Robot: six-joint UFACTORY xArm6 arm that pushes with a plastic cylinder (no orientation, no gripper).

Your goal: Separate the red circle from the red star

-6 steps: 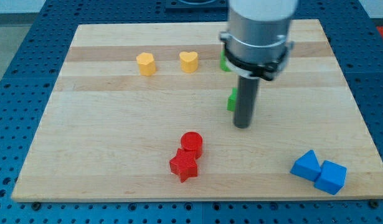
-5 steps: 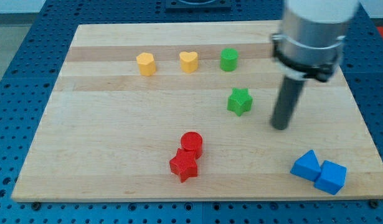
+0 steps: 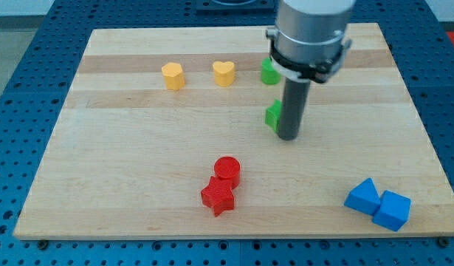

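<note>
The red circle (image 3: 227, 169) is sitting a little left of centre, toward the board's bottom edge, and it is touching the red star (image 3: 218, 196), which is lying just below it and slightly to the view's left. The pair are pressed together, no gap showing between them.

My tip (image 3: 287, 136) is standing up and to the view's right of that pair, well apart from both reds, near the middle of the board. There is no pincer on this arm, only the straight dark rod, so nothing is being clasped or let go. The rod is covering most of a green block (image 3: 272, 114), with only its left part peeking out; its shape cannot be made out here. A second green block (image 3: 268, 72) is showing just above, half hidden behind the arm's grey body, near the top edge.

Along the top edge, a yellow heart (image 3: 224, 73) is sitting left of the greens, and a yellow block (image 3: 173, 75) with angled sides further left. Down in the bottom-right corner, two blue blocks (image 3: 378, 204) are resting side by side, touching. The wooden board (image 3: 101, 162) is lying on a blue perforated table (image 3: 20, 89).
</note>
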